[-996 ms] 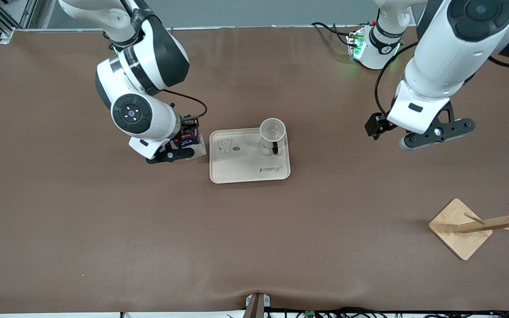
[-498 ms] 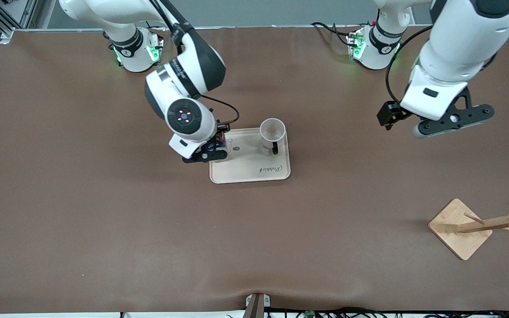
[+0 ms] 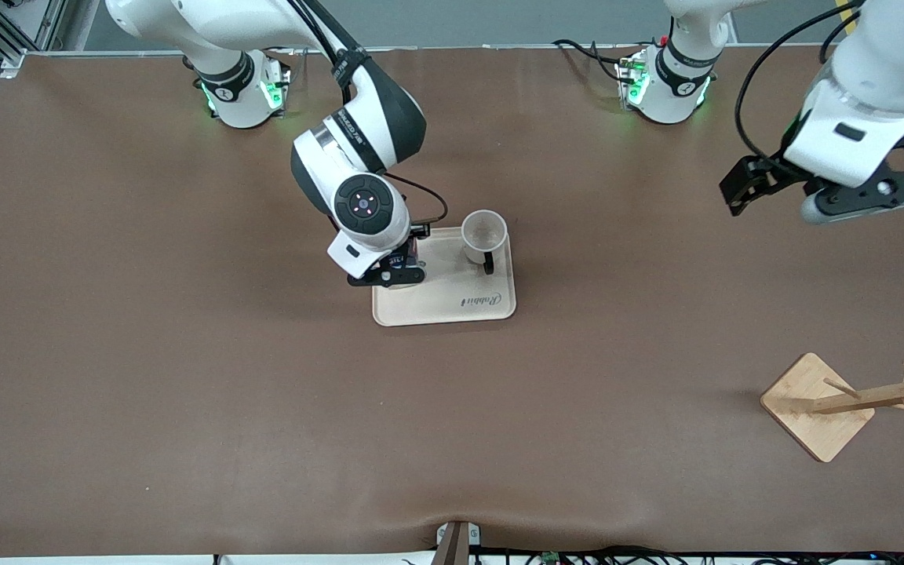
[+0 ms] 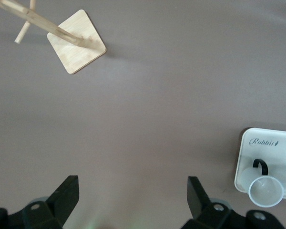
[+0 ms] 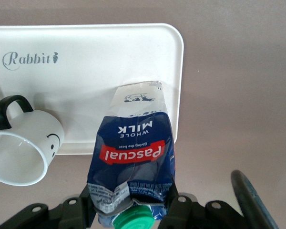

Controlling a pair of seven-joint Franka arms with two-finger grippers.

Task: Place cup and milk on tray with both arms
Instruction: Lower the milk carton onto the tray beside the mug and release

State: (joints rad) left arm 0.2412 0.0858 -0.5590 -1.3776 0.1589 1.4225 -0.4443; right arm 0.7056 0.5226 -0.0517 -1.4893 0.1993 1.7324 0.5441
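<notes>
Right gripper (image 3: pixel 395 271) over the tray (image 3: pixel 444 308), at its right-arm end, jaws clenched on the milk (image 5: pixel 133 157). Cup (image 3: pixel 484 233) already on the tray. Left gripper (image 3: pixel 852 196) draws up and away over bare desk (image 3: pixel 185 392), jaws released. Risk: carton set on the rim tips, or knocks the cup.
</notes>
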